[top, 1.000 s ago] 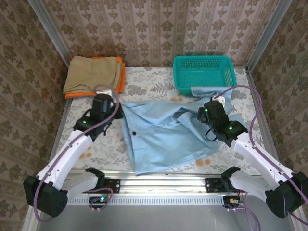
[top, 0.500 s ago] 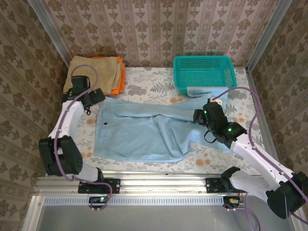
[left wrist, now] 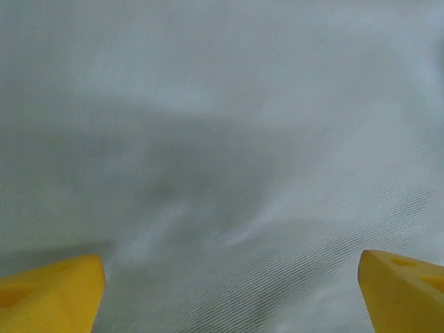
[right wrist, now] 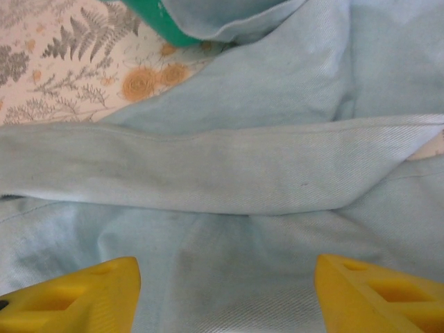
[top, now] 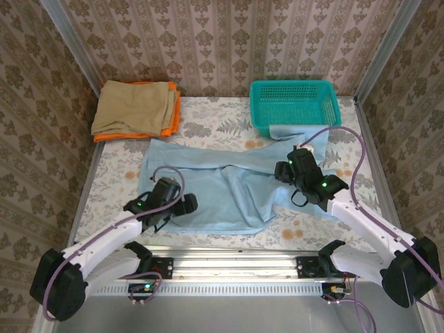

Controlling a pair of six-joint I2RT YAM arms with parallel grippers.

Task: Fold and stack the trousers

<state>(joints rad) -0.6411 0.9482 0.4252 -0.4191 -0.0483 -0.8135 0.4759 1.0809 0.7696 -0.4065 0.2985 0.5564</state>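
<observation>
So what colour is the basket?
The basket is teal green, seen best in the top external view.

trousers (top: 208,184) drawn out of a bunched heap and spread flat leftwards across the bench (top: 111,187), left pincer (top: 186,204) opened wide and brought back over their near left part, right pincer (top: 283,171) shifted slightly left

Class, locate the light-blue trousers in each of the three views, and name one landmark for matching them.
Top external: trousers spread across the middle.
Left wrist: trousers, smooth cloth across the centre.
Right wrist: trousers, a folded band across the middle.
Landmark: green basket, upper right from above; top edge at right wrist.
</observation>
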